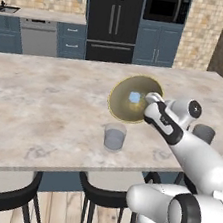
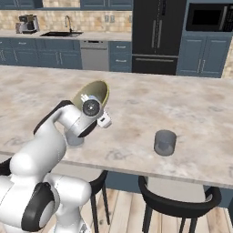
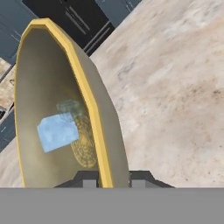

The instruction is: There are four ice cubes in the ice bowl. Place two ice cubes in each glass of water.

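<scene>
The olive-gold ice bowl is tipped steeply on its edge over the counter, its yellowish inside facing the left base view. My gripper is shut on the bowl's right rim. In the hand view the yellow rim of the ice bowl runs down between my gripper's two dark tips. One pale blue ice cube lies against the bowl's inside, with a fainter greyish shape just above it. One glass of water stands in front of the bowl. The other glass stands to the right.
The marble island counter stretches wide to the left and behind the bowl. Black stools sit under its near edge. Blue cabinets, a dark fridge and a microwave line the back wall.
</scene>
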### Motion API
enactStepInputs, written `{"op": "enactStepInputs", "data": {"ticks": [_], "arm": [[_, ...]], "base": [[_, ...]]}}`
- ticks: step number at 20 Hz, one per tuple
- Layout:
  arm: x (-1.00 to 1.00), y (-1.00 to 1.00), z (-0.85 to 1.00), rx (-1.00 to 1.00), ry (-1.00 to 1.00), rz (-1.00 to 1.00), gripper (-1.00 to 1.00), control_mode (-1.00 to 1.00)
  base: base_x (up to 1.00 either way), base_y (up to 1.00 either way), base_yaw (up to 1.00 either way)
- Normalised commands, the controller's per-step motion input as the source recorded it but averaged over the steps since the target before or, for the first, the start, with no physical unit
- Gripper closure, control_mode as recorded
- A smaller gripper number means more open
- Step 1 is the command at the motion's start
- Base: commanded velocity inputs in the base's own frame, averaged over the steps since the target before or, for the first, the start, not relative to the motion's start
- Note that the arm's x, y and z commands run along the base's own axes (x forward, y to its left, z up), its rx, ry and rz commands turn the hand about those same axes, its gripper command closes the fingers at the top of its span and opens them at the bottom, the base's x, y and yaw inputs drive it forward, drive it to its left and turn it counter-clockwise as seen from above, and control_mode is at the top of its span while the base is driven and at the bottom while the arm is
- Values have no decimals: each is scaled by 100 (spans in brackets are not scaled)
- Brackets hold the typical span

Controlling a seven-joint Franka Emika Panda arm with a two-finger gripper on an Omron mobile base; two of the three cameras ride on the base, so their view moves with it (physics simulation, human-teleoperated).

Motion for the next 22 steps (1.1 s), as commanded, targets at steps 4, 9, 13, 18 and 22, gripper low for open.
{"op": "enactStepInputs", "data": {"ticks": [4,9,13,18,22], "arm": [[0,8,-6,-6,0,0,100,-100],[0,0,-12,-6,-2,5,100,-100],[0,0,-6,-2,-2,5,100,-100],[0,0,0,0,-5,2,100,-100],[0,0,0,0,-6,1,100,-100]], "base": [[0,0,0],[0,0,0],[0,0,0],[0,0,0],[0,0,0]]}}
